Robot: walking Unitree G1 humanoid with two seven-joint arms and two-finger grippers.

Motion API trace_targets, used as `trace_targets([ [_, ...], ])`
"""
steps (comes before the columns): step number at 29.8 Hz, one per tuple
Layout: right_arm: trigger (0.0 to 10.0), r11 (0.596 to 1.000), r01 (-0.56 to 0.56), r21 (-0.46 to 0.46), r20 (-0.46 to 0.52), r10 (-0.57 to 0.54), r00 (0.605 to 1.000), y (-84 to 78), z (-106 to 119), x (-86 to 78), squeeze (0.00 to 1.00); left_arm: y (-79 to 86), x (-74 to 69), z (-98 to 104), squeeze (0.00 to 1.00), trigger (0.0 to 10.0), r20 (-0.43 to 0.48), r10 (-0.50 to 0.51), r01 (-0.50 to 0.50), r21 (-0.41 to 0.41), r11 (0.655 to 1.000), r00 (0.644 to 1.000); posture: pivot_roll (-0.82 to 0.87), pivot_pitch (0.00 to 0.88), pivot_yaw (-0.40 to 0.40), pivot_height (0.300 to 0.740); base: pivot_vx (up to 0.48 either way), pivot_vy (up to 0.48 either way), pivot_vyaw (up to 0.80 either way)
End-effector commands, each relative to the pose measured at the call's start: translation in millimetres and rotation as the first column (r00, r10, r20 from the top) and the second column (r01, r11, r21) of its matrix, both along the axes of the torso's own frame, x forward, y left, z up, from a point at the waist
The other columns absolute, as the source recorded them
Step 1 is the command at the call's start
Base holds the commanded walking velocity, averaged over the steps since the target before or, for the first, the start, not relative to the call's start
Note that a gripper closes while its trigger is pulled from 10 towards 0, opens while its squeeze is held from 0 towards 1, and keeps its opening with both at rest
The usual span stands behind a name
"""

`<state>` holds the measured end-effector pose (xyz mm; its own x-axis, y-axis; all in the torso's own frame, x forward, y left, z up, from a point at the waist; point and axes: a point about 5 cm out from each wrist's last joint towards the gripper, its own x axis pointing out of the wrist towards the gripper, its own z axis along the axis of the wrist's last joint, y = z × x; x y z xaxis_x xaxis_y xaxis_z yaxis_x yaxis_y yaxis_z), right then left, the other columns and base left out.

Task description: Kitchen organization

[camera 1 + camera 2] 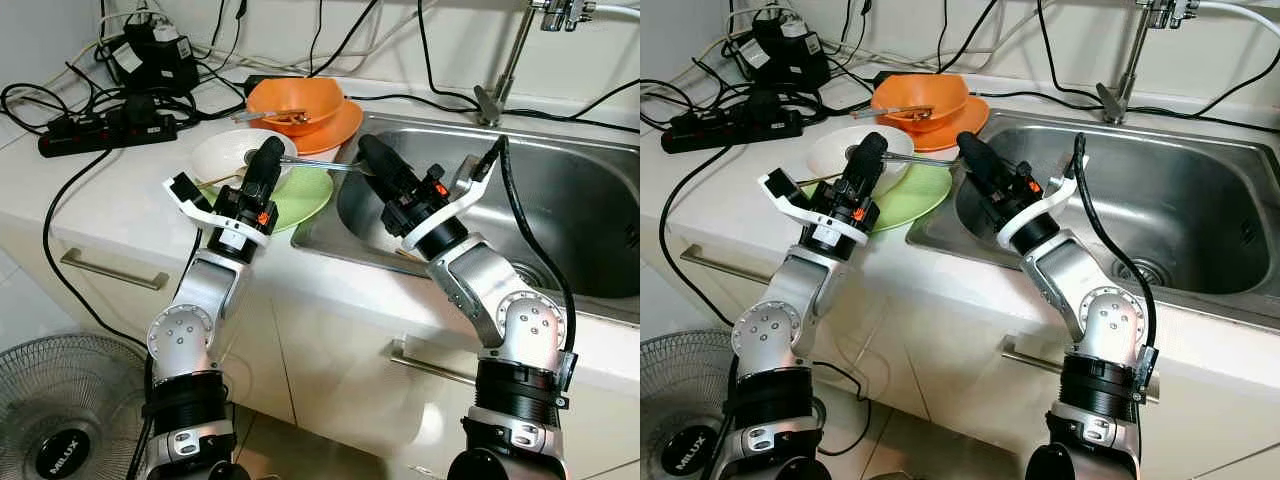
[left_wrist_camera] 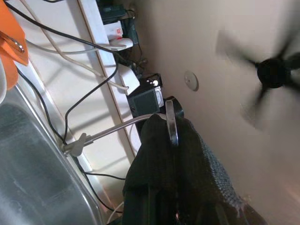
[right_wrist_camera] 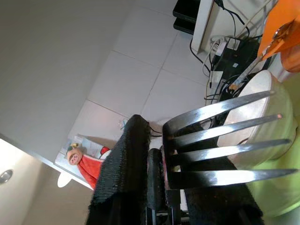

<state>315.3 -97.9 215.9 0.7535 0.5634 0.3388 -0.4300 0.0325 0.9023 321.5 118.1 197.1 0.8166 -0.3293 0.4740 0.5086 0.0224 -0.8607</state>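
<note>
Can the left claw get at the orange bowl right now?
Probably not: the left claw is shut on the fork, with the right claw open around it. The orange bowl lies just beyond.

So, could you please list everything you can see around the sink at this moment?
Fork: one, silver, held in the left gripper over the sink's left edge.
Orange bowl: one, on an orange plate, utensil inside, counter left of sink.
White bowl: one, on a green plate, beside the sink.
Sink: one, steel, right side of counter.
Tap: one, metal, behind sink.
Power strip: one, black, with cables, back left of counter.
Fan: one, on the floor, lower left.
Left gripper: black fingers shut on the fork's handle.
Right gripper: open around the fork's tine end.
</note>
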Motion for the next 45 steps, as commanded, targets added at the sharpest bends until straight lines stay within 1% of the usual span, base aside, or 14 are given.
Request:
trace_targets([
  [1,0.0,1.0,0.01,0.019,0.003,-0.01,1.0,-2.6,1,-1.0,0.0,2.0,-0.2,2,0.0,0.0,0.008,0.009,-0.009,0.02,1.0,1.0,-0.1,0.0,0.079,0.74,0.0,0.0,0.0],
  [9,0.0,1.0,0.014,0.0,-0.005,-0.014,1.0,-3.3,-1,-1.8,0.0,-0.2,0.8,2,0.0,0.0,0.009,0.014,-0.015,0.041,0.999,1.0,-0.1,0.0,0.081,0.74,0.0,0.0,0.0],
  [11,0.0,1.0,0.015,-0.003,-0.006,-0.015,1.0,-3.3,-2,-2.0,0.0,-0.6,1.0,1,0.0,3.4,0.007,0.019,-0.019,0.057,0.998,1.0,-0.1,0.0,0.08,0.74,0.0,0.0,0.0],
  [12,0.0,1.0,0.016,-0.004,-0.007,-0.016,1.0,-3.3,-2,-2.0,0.0,-0.8,1.1,1,0.0,3.4,0.006,0.02,-0.021,0.065,0.998,1.0,-0.1,0.0,0.08,0.74,0.0,0.0,0.0],
  [13,0.0,1.0,0.016,-0.006,-0.007,-0.016,1.0,-3.2,-2,-2.0,0.0,-1.4,1.4,1,0.0,7.2,0.004,0.021,-0.021,0.075,0.997,1.0,-0.1,0.0,0.079,0.74,0.0,0.0,0.0],
  [14,0.0,1.0,0.017,-0.008,-0.008,-0.017,1.0,-3.1,-3,-1.8,0.0,-3.1,1.3,-1,0.0,10.0,0.0,0.015,-0.015,0.094,0.995,1.0,-0.1,0.0,0.079,0.74,0.0,0.0,0.0],
  [15,0.0,1.0,0.018,-0.009,-0.009,-0.018,1.0,-3.0,-3,-1.7,0.0,-4.2,1.2,-2,0.0,10.0,-0.002,0.01,-0.01,0.106,0.994,1.0,-0.1,0.0,0.079,0.74,0.0,0.0,0.0],
  [16,0.0,1.0,0.021,-0.012,-0.011,-0.021,1.0,-3.2,-3,-1.2,0.0,-6.2,1.6,-5,1.0,10.0,-0.013,0.01,-0.009,0.127,0.992,1.0,-0.1,0.0,0.078,0.74,0.0,0.0,0.0],
  [25,0.0,0.991,0.125,-0.054,-0.066,-0.128,0.99,-12.9,-9,11.3,0.0,-21.4,1.1,-21,1.0,10.0,-0.062,-0.012,0.03,0.288,0.957,0.998,-0.1,0.0,0.077,0.74,0.0,0.0,0.0],
  [36,0.0,0.959,0.277,-0.053,-0.089,-0.281,0.955,-35.3,-9,25.5,0.0,-22.5,-1.4,-21,1.0,10.0,-0.043,-0.008,0.023,0.368,0.93,0.999,-0.09,0.0,0.078,0.74,0.0,0.0,0.0],
  [41,0.0,0.866,0.434,-0.248,-0.057,-0.46,0.886,-60.4,-14,40.5,0.0,-20.1,-1.9,-26,1.0,10.0,-0.049,0.025,0.0,0.465,0.886,0.998,-0.09,0.0,0.077,0.74,0.0,0.0,0.0],
  [43,0.0,0.775,0.493,-0.396,0.018,-0.53,0.848,-72.1,-17,47.3,0.0,-20.8,-1.8,-32,1.0,10.0,-0.05,0.045,-0.005,0.61,0.793,0.998,-0.09,0.0,0.075,0.74,0.0,0.0,0.0],
  [44,0.0,0.775,0.493,-0.396,0.018,-0.53,0.848,-72.1,-17,47.3,0.0,-20.8,-1.8,-32,1.0,10.0,-0.05,0.045,-0.005,0.61,0.793,0.998,-0.09,0.0,0.075,0.74,0.0,0.0,0.0],
  [45,0.0,0.745,0.499,-0.442,0.045,-0.538,0.842,-74.6,-19,49.8,0.0,-23.1,-3.0,-36,0.82,10.0,-0.056,0.027,0.016,0.66,0.751,0.998,-0.08,0.0,0.076,0.74,0.0,0.0,0.0],
])
